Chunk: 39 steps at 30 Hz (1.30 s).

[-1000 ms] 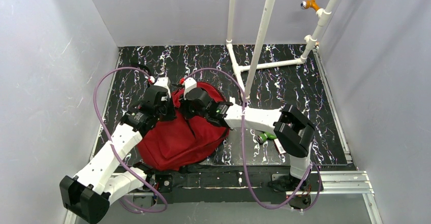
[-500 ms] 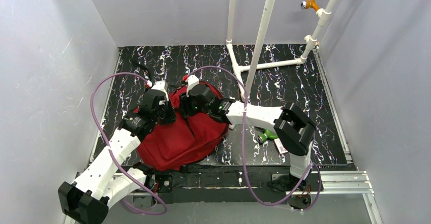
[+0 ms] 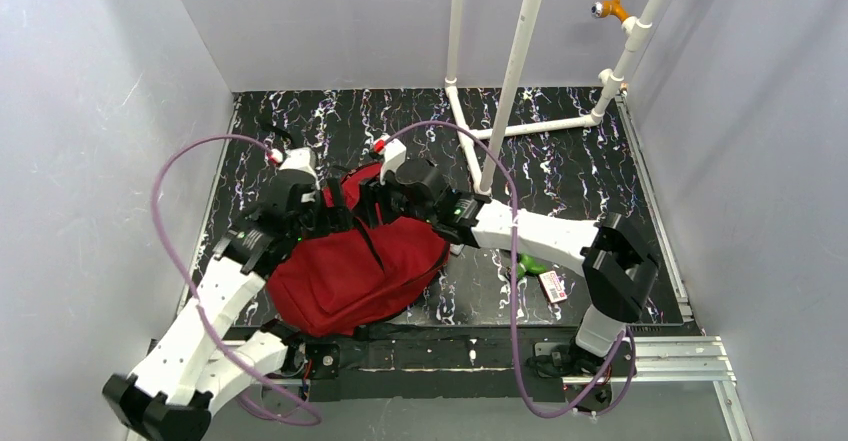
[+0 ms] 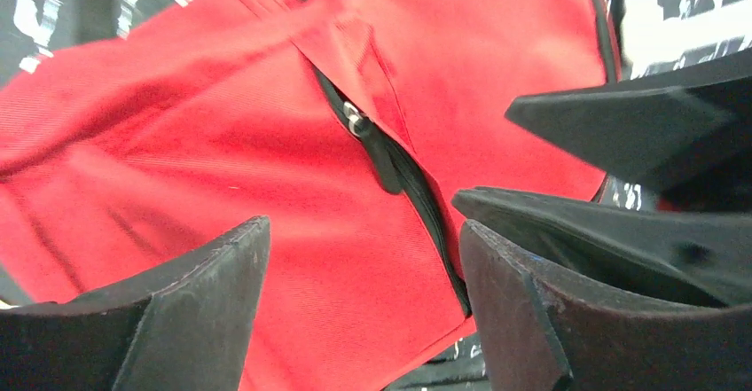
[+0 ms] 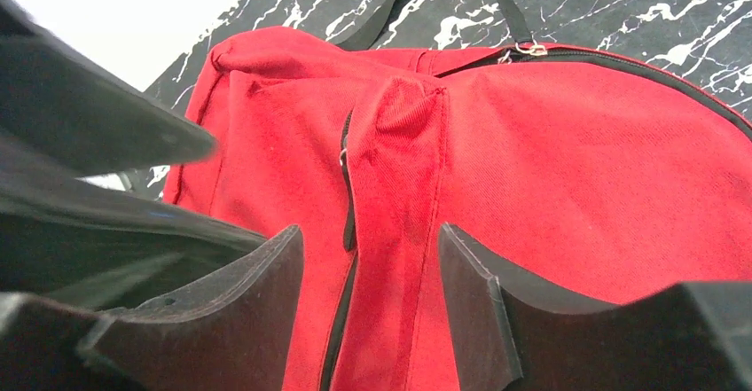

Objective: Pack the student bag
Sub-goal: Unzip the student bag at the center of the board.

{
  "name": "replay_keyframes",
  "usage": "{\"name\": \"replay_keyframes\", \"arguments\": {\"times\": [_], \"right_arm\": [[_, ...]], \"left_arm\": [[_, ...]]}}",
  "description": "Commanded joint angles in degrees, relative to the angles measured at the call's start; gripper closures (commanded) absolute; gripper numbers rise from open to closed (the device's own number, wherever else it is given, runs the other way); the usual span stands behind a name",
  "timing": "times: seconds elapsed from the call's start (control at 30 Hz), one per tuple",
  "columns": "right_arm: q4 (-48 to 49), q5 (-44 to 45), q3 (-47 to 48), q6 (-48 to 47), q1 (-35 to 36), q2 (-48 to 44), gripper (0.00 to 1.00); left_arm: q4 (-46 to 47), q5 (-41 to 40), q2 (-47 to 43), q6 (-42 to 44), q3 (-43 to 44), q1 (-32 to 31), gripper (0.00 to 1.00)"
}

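The student bag [image 3: 350, 276], red with black zipper trim, lies on the dark marbled table between both arms. My left gripper [image 3: 322, 215] hovers over its far left part. In the left wrist view the left gripper [image 4: 364, 271] is open, with red fabric and a black zipper pull [image 4: 359, 125] below it. My right gripper [image 3: 377, 204] is over the bag's far edge. In the right wrist view the right gripper [image 5: 368, 271] is open above a raised fold of the bag [image 5: 576, 160] beside a zipper line. Neither holds anything.
A green object [image 3: 530, 265] and a small pink-labelled item [image 3: 553, 286] lie on the table right of the bag, under the right arm. A white pipe frame [image 3: 480, 136] stands at the back right. Grey walls enclose the table.
Both grippers have opened and let go of the bag's fabric. Both wrists have moved apart, and the bag's top has settled flatter.
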Motion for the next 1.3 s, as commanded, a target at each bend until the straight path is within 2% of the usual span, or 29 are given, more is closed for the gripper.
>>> {"name": "replay_keyframes", "arguments": {"times": [0.0, 0.17, 0.23, 0.33, 0.5, 0.77, 0.97, 1.07, 1.27], "right_arm": [[0.3, 1.3, 5.9, 0.1, 2.0, 2.8, 0.36], [1.3, 3.4, 8.1, 5.1, 5.2, 6.4, 0.50], [-1.1, 6.6, 10.2, 5.9, 6.0, 8.3, 0.56], [-4.3, 10.2, 13.5, 5.5, 6.6, 10.7, 0.57], [-15.9, 19.1, 21.4, 3.3, 7.3, 15.9, 0.60], [-18.9, 29.1, 22.9, -3.0, 10.6, 17.1, 0.59], [-18.7, 30.4, 21.2, -4.7, 10.6, 16.0, 0.58], [-16.8, 28.5, 19.3, -5.5, 10.6, 14.3, 0.59], [-16.9, 28.3, 17.9, -3.9, 10.5, 12.2, 0.53]], "left_arm": [[-2.4, -14.0, -9.1, 0.1, 4.3, -0.1, 0.23], [-1.2, -24.6, -15.7, 1.3, 4.1, -0.2, 0.25], [-1.1, -25.3, -15.8, 1.9, 4.3, -0.2, 0.25], [-2.8, -24.2, -14.5, 0.8, 5.3, -0.2, 0.25], [-2.7, -21.8, -13.7, -1.5, 3.7, -0.1, 0.26], [-0.7, -19.6, -8.8, -3.7, -0.8, -0.1, 0.25], [-0.8, -18.1, -7.9, -7.4, -3.5, -0.2, 0.25], [-0.5, -17.5, -7.8, -7.1, -3.9, -0.2, 0.25], [-0.7, -16.8, -7.3, -7.7, -4.4, -0.1, 0.25]]}}
